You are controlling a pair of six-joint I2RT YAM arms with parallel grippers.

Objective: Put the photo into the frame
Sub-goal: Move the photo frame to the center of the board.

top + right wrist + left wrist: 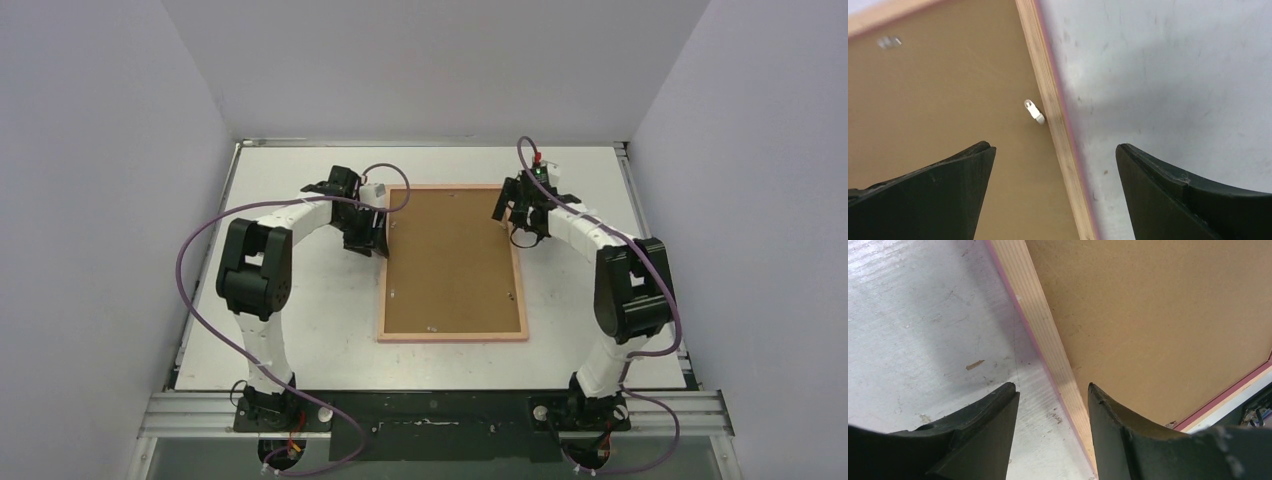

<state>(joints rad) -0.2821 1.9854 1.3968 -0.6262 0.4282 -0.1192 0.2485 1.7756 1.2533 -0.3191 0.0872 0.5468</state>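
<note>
- Left end effector [1050, 390]: jaws roughly half open, set astride the left rail of the frame [452, 336], at about 10 o'clock from the frame's middle. One black finger [993, 415] is over the counter [300, 330], the other over the backing board [450, 260]. A gap shows on each side of the rail, so nothing is gripped.
- Right end effector [1055, 147]: jaws spread wide, straddling the right rail at about 2 o'clock from the frame's middle. One finger is above the board, the other above bare counter. It holds nothing.
- Frame: lies flat mid-counter between the two arms, back side up, long axis running 12 to 6 o'clock. The rails are pale wood with a thin pink edge along the outside.
- Backing board: plain brown, sits inside the rails and fills the opening.
- Small white clip [1034, 111]: on the board, against the right rail's inner edge, just ahead of the right end effector.
- Counter: whitish, scuffed and scratched.
</note>
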